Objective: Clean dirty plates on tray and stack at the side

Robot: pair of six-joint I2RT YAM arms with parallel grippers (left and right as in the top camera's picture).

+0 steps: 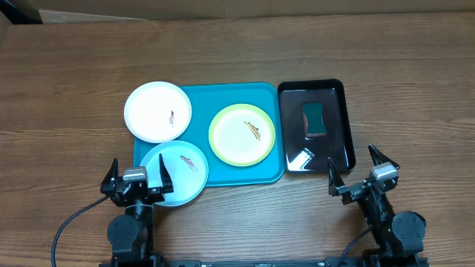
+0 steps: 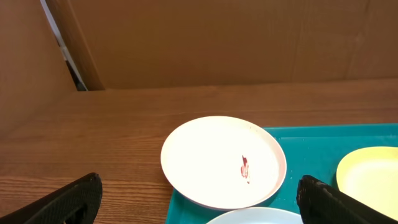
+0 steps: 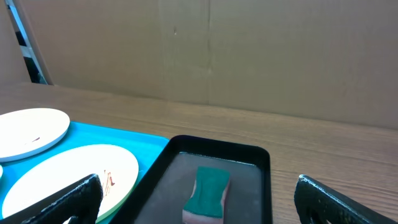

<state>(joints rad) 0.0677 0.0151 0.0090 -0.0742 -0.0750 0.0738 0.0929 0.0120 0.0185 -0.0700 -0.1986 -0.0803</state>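
The turquoise tray (image 1: 267, 96) lies mid-table. A white plate (image 1: 152, 106) with a small red smear overlaps the tray's left rim; it also shows in the left wrist view (image 2: 211, 152). A pale blue plate (image 1: 182, 178) with a smear overhangs the tray's front left corner. A yellow-green rimmed plate (image 1: 236, 137) with a brown smear lies inside the tray; it also shows in the right wrist view (image 3: 56, 174). My left gripper (image 1: 137, 176) is open and empty, at the blue plate's near left edge. My right gripper (image 1: 356, 172) is open and empty, near the table's front right.
A narrow glossy black tray (image 1: 338, 96) stands right of the turquoise tray and holds a green sponge (image 1: 315, 119), which also shows in the right wrist view (image 3: 208, 190). A cardboard wall (image 3: 249, 56) rises behind the table.
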